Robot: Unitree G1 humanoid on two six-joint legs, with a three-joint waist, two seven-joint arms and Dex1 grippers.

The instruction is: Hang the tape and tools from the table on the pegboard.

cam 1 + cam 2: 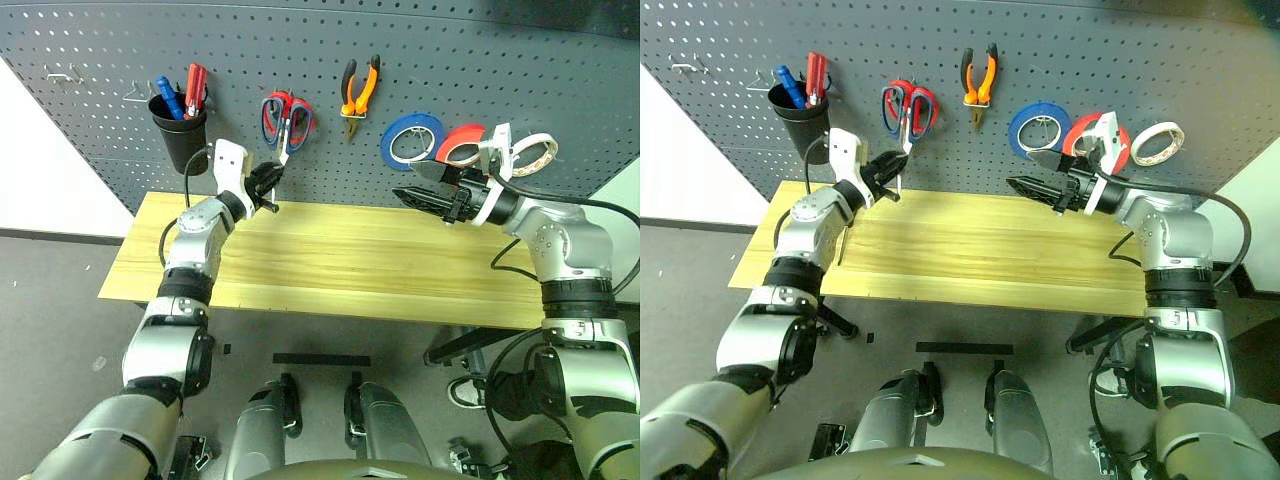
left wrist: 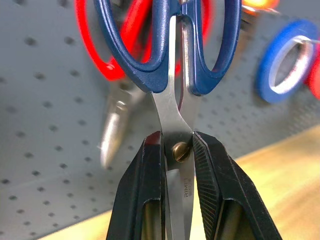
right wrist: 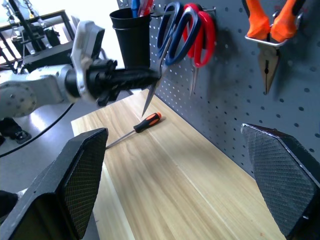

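Observation:
My left gripper [image 1: 268, 185] is shut on the dark-handled scissors [image 2: 150, 75] at their pivot screw. It holds them upright against the pegboard [image 1: 450, 60], with the handles just in front of the red-handled scissors [image 1: 275, 110]. I cannot tell whether the handles sit on the peg. The orange-and-black pliers [image 1: 358, 95] hang on the board. The orange-red tape [image 1: 462, 143] hangs there too, right behind my right gripper [image 1: 422, 185], which is open and empty. The orange-and-black screwdriver [image 3: 146, 122] lies on the table [image 1: 350, 260] below the scissors.
A black cup [image 1: 181, 135] with blue and red handled screwdrivers hangs at the board's left. A blue roll [image 1: 411, 140] and a pale roll [image 1: 530, 155] flank the orange-red tape. The wooden table top stretches between my arms.

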